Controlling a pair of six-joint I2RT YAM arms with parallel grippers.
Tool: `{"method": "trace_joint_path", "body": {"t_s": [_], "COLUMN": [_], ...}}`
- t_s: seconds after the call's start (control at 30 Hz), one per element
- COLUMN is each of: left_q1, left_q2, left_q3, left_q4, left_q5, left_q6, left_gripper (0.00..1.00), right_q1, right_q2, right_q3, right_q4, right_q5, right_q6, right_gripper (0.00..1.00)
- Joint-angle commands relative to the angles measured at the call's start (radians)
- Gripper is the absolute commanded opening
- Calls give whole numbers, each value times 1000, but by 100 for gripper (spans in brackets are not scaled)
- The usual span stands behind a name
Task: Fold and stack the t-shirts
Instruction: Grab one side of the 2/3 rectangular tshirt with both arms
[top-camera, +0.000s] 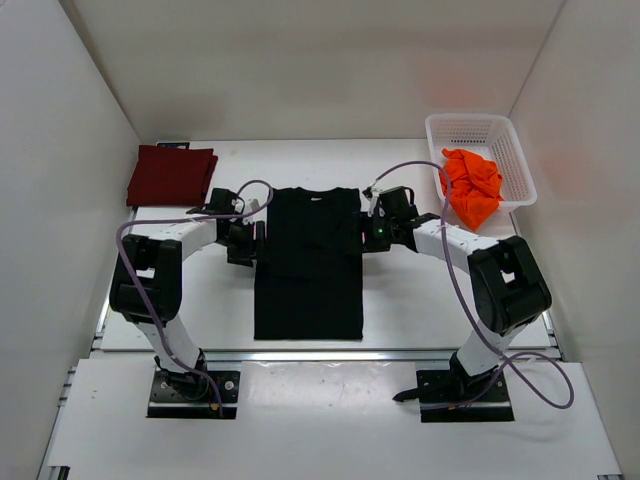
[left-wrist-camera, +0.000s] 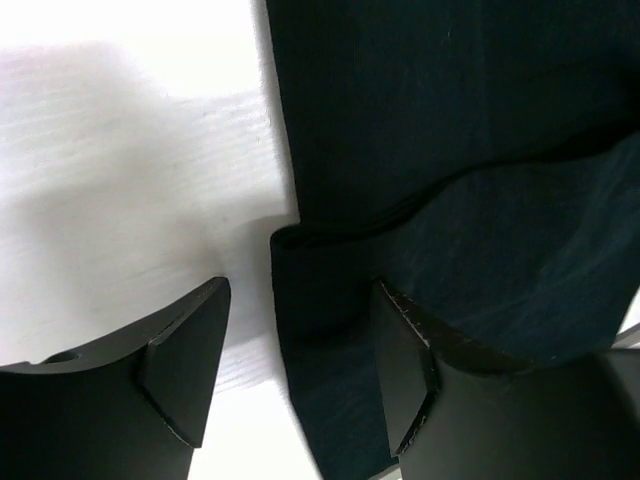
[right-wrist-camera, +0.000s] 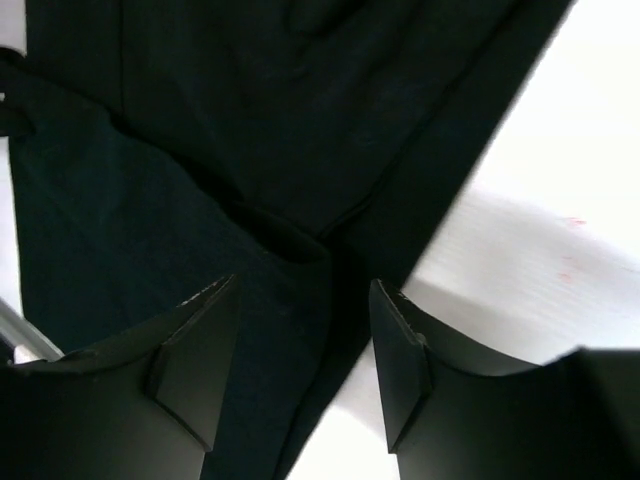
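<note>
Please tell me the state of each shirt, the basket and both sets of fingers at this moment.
black t-shirt: flat mid-table, both sides folded inward.
maroon t-shirt: folded, lying at the far left.
orange t-shirt: crumpled, in the basket.
white mesh basket: upright, holding the orange t-shirt.
left fingers: open, at the black t-shirt's left edge, gripping nothing.
right fingers: open, at its right edge, gripping nothing.

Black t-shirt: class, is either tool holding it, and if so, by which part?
Nothing is held. The left tool and the right tool both stand open, one over each side edge of the black t-shirt.
</note>
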Motion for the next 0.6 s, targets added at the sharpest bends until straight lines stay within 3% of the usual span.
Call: {"method": "trace_joint_path", "body": {"t_s": [0.0, 0.27, 0.33, 0.4, 0.5, 0.53, 0.57], "left_q1": [-12, -32, -37, -41, -31, -25, -20], "left_q2": [9, 71, 81, 85, 72, 60, 55], "left_q3": [39, 78, 86, 89, 104, 105, 112], "left_q4": [53, 68, 79, 79, 56, 44, 33], "left_q5": [59, 60, 57, 66, 80, 89, 82], "left_q6": [-60, -85, -82, -90, -97, -96, -88], "left_gripper": [69, 62, 53, 42, 25, 23, 22], "right_q1": [15, 7, 2, -2, -7, -7, -4], "right_q2": [9, 69, 79, 85, 95, 88, 85], "right_q3": [-13, 1, 5, 21, 29, 32, 29], "right_q4": [84, 100, 121, 124, 129, 121, 112], "right_q5": [-22, -31, -47, -56, -94, -99, -96], "right_q6": [28, 59, 63, 66, 60, 63, 60], "right_gripper": [50, 42, 38, 31, 8, 1, 0]}}
